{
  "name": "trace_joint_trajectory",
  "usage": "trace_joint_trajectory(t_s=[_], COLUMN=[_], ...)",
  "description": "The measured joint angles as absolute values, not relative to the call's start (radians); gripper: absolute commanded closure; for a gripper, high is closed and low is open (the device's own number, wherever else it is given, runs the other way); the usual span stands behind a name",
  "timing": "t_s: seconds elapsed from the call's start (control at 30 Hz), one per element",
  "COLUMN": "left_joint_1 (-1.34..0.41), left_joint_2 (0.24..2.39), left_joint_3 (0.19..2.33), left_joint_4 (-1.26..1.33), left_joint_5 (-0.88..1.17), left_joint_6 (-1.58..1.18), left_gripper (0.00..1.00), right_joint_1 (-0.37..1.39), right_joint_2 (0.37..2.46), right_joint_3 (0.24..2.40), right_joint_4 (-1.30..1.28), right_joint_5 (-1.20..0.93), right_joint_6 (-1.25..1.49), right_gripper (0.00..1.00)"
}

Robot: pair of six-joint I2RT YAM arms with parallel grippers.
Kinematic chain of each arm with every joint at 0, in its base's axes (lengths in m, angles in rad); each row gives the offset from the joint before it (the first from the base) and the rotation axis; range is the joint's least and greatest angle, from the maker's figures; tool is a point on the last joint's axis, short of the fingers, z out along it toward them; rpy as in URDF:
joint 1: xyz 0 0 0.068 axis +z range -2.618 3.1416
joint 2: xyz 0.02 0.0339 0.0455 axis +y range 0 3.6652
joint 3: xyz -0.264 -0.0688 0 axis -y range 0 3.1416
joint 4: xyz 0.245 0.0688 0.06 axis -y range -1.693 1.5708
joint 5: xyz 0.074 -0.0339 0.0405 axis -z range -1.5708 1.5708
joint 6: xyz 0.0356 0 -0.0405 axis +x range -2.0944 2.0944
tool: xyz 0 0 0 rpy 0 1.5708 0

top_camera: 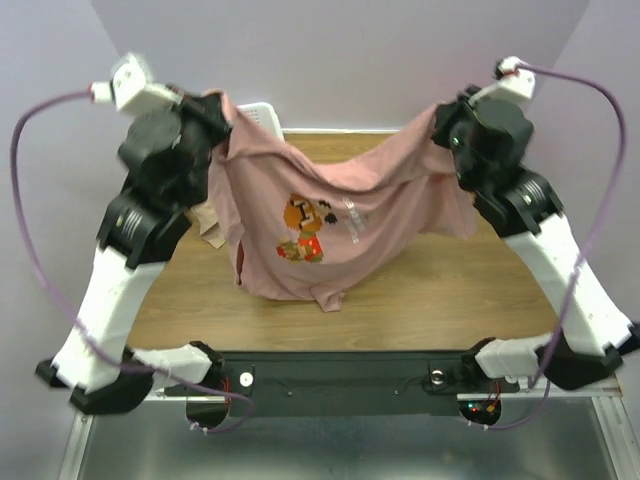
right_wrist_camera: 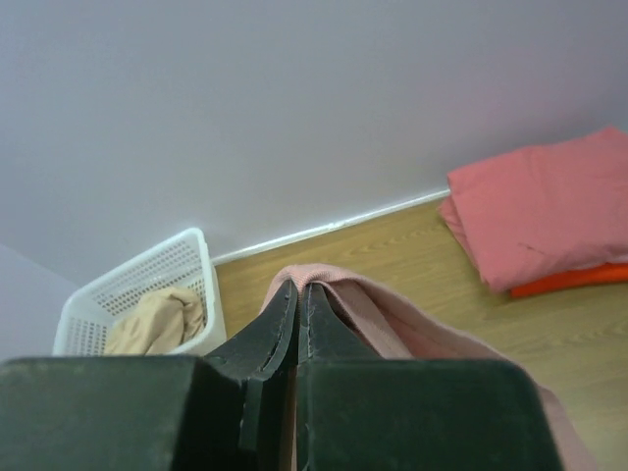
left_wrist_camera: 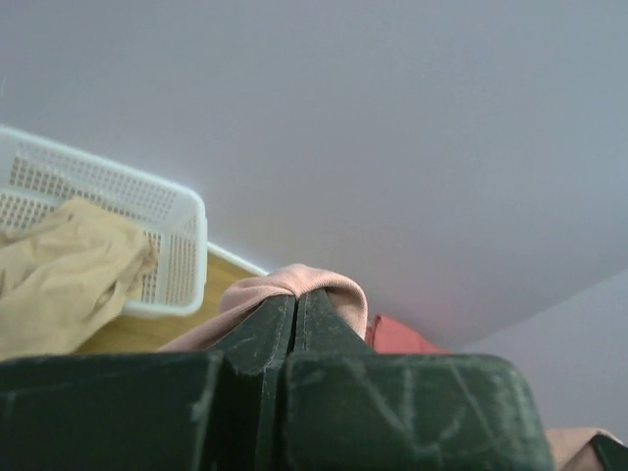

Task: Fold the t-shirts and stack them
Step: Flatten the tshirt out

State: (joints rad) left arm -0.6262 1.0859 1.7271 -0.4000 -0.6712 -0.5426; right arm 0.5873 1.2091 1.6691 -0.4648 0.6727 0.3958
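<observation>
Nearest the arm bases, the wooden worktop (top_camera: pixel 450 300) lies bare, and just beyond that strip the lowest folds of the dusty-pink t-shirt (top_camera: pixel 300 180) dangle close to the wood; whether they touch it cannot be told. The shirt is hoisted in the air between both arms, its chest print (top_camera: pixel 303 230) facing the overhead camera. The left fingers (left_wrist_camera: pixel 287 316) are pressed together on a ridge of its pink cloth at one upper corner. The right fingers (right_wrist_camera: pixel 285 314) are clamped the same way on the other corner.

From each pair of fingers the cloth drops downward and inward. The top edge sags between them, so the shirt's long axis runs side to side, from arm to arm, roughly parallel to the near edge of the worktop. Neither arm is nearer; each owns one end. Laying the shirt flat for folding will likely call for both to lower together while keeping that span taut.

Farther back, by the wall, the white lattice basket (right_wrist_camera: pixel 147 280) holds a crumpled beige t-shirt (right_wrist_camera: pixel 157 319) on the left. On the right a folded salmon-pink t-shirt (right_wrist_camera: pixel 535 211) rests on an orange-red t-shirt (right_wrist_camera: pixel 569 283).
</observation>
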Motion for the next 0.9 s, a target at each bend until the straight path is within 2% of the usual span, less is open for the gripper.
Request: trace_joint_trajectory(t_s=[0.2,0.3,0.37,0.47,0.57,0.63,0.7,0.73,0.83,0.87,0.9], left_joint_1=[-0.453,-0.412,-0.411,-0.413,-0.412,-0.412,-0.412,-0.411,-0.411,-0.411,-0.411], left_joint_2=[1.433,1.482,1.445,1.288,1.100,0.973,0.788,0.733,0.567,0.522,0.486], left_joint_3=[2.143,2.266,2.254,2.088,1.856,1.673,1.374,1.286,0.874,0.730,0.607], left_joint_4=[-0.434,-0.435,-0.421,-0.359,-0.298,-0.277,-0.224,-0.226,-0.221,-0.245,-0.294], left_joint_5=[-0.498,-0.426,-0.390,-0.343,-0.321,-0.309,-0.297,-0.293,-0.243,-0.216,-0.184], left_joint_6=[-0.461,-0.422,-0.405,-0.392,-0.402,-0.428,-0.519,-0.551,-0.721,-0.776,-0.842], left_gripper=[1.00,1.00,1.00,1.00,1.00,1.00,1.00,1.00,1.00,1.00,0.90], right_joint_1=[0.458,0.395,0.385,0.385,0.386,0.386,0.385,0.385,0.385,0.385,0.385], right_joint_2=[1.488,1.534,1.523,1.449,1.319,1.219,1.103,1.039,0.887,0.860,0.829], right_joint_3=[1.961,2.063,2.081,2.022,1.861,1.687,1.505,1.383,1.082,1.022,0.942], right_joint_4=[-0.471,-0.478,-0.472,-0.452,-0.439,-0.406,-0.416,-0.416,-0.481,-0.505,-0.543], right_joint_5=[0.566,0.513,0.488,0.474,0.461,0.459,0.469,0.478,0.482,0.482,0.477], right_joint_6=[0.339,0.313,0.297,0.279,0.265,0.266,0.285,0.299,0.373,0.401,0.451], right_gripper=[1.00,0.99,1.00,1.00,0.99,0.99,0.97,0.94,0.73,0.71,0.68])
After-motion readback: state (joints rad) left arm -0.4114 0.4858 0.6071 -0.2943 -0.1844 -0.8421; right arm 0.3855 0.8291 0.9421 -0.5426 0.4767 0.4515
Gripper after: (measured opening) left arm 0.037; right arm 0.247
